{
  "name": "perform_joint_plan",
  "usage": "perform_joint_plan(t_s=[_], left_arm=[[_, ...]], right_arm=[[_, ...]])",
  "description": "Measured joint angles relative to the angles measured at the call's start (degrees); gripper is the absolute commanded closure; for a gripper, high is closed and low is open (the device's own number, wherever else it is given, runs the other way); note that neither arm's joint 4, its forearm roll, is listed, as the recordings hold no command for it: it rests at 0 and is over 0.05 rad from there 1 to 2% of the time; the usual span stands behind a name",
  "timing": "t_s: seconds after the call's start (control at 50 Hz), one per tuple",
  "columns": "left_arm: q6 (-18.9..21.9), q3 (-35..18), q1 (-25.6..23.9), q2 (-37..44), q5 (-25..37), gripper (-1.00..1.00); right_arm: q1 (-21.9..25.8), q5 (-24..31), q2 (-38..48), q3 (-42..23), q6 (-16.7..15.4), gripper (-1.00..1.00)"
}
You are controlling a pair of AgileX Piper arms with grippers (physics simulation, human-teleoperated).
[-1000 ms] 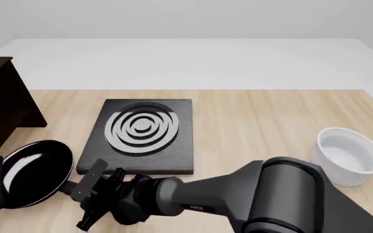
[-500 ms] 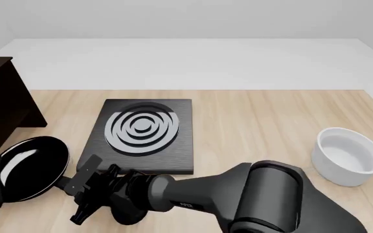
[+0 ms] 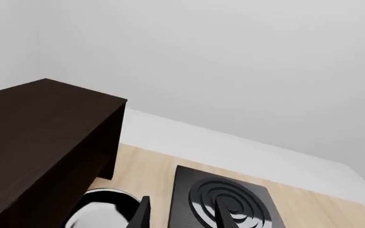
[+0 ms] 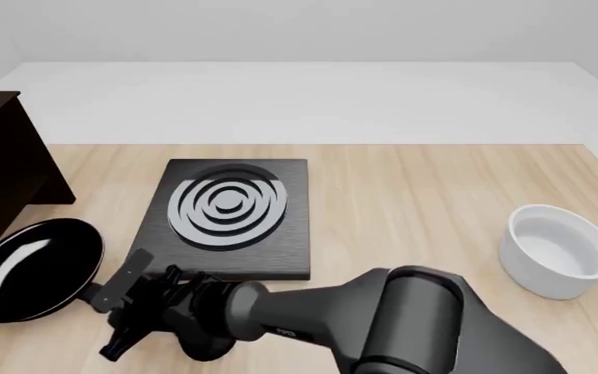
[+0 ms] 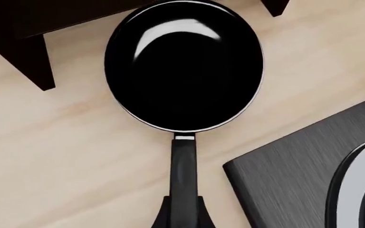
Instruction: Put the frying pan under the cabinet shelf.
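Clamped on the long black handle, the right gripper (image 4: 122, 308) holds the frying pan (image 4: 41, 269) low over the wooden table (image 4: 413, 195), its fingers closed either side of the handle's end in the right wrist view (image 5: 184, 213). Across the last second the pan has slid steadily leftward in the front view, away from the black square burner slab (image 4: 231, 218) and toward the dark cabinet shelf (image 4: 3, 167). Its far rim now sits at the cabinet's edge, with the cabinet leg (image 5: 27, 61) just beside it. By this judgement the placing is underway but unfinished: most of the pan lies outside the cabinet's shadow. The left gripper (image 3: 179, 216) shows only two fingertips with a gap between them, so it appears released and empty. The white bowl (image 4: 557, 249) stands well apart, on the right.
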Motion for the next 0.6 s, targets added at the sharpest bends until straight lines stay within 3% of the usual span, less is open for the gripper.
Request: perform_joint_plan(t_s=[0.6], left_arm=[[-0.36, 0.64, 0.45, 0.00, -0.33, -1.00]], right_arm=[[2.08, 4.95, 4.41, -9.22, -0.61, 1.00]])
